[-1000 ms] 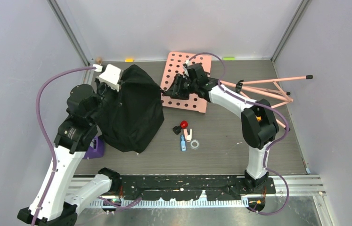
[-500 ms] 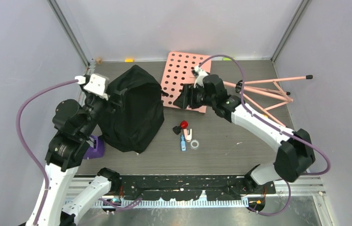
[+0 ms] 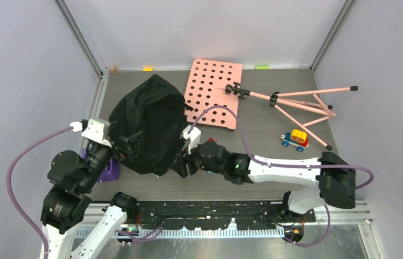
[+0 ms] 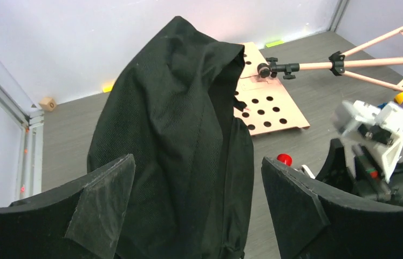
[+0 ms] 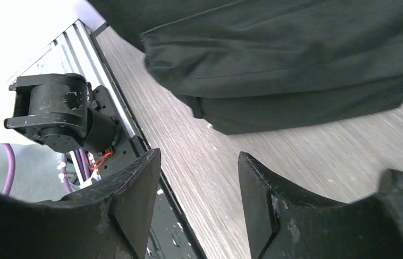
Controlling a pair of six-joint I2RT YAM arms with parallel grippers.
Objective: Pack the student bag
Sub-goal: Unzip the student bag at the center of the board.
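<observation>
The student bag (image 3: pixel 148 121) is a big black fabric backpack slumped on the left half of the table, rounded top toward the back. My left gripper (image 3: pixel 128 144) hovers at its near left side. In the left wrist view that gripper (image 4: pixel 196 189) is open, with the bag (image 4: pixel 177 108) ahead of the jaws and apart from both. My right gripper (image 3: pixel 179 165) lies low at the bag's near right corner. It (image 5: pixel 199 186) is open over bare table, the bag's bottom edge (image 5: pixel 296 59) just beyond it.
A pink pegboard (image 3: pixel 215 91) lies right of the bag, toward the back, a pink tripod (image 3: pixel 296 100) to its right. A toy car (image 3: pixel 295 138) sits mid right. A purple object (image 3: pixel 108 170) is under my left arm. A small red knob (image 4: pixel 284 159) lies right of the bag.
My left gripper opened, released the bag and pulled back toward the near edge. My right arm swung from the pegboard down to the bag's near right corner, uncovering the toy car.
</observation>
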